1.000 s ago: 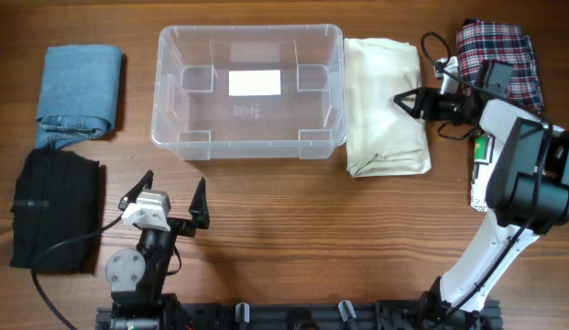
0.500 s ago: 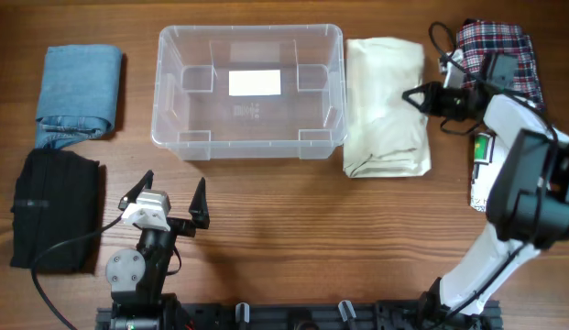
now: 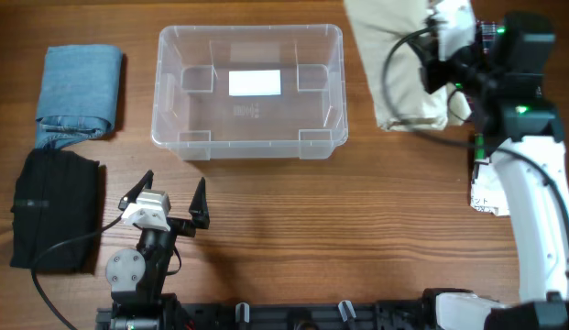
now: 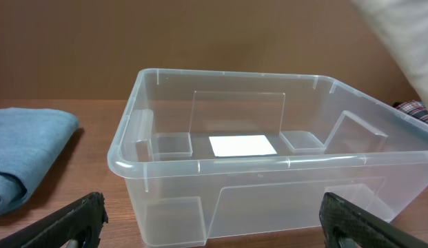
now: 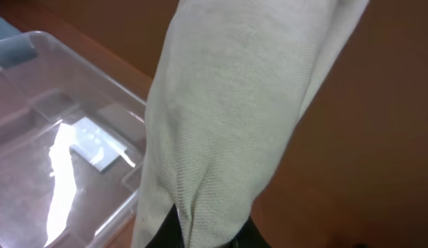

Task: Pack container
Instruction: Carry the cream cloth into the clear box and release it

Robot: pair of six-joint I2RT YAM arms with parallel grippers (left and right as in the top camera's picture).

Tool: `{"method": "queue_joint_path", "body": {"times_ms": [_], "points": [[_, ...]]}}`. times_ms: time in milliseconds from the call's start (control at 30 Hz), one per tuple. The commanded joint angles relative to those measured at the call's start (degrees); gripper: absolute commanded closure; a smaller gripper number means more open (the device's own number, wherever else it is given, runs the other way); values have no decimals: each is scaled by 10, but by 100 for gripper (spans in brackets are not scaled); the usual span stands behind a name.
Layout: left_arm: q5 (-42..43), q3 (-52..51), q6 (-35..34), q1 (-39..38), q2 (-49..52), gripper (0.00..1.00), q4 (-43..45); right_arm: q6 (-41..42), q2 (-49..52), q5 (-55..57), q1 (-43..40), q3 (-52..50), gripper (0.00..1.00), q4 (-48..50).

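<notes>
While right pincer grips cloth, container sits beside.

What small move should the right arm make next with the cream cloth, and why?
Probably move left until it is over the container: the right gripper holds the cream cloth in the air, just right of the container, which is empty.

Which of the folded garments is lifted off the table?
The cream one, hanging from the right gripper beside the container; the blue and black ones lie flat.
</notes>
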Motion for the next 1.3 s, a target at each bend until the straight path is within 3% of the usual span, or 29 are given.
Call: {"method": "queue_joint_path", "body": {"times_ms": [0,233,533,833,1067,1267], "points": [[-3,-3,7,-3,-3,0,-1,-57,-40,129,64,25,96,55],[-3,-3,7,-3,-3,0,-1,-77,-15,150,189,24,96,130],[-3,-3,7,-3,-3,0,-1,-208,139,189,311,24,96,254],[-3,-3,7,-3,-3,0,-1,-456,210,223,351,24,96,368],[-3,-3,7,-3,-3,0,-1,-565,266,215,353,24,96,393],[-3,-3,7,-3,-3,0,-1,-642,358,256,352,24,96,486]]}}
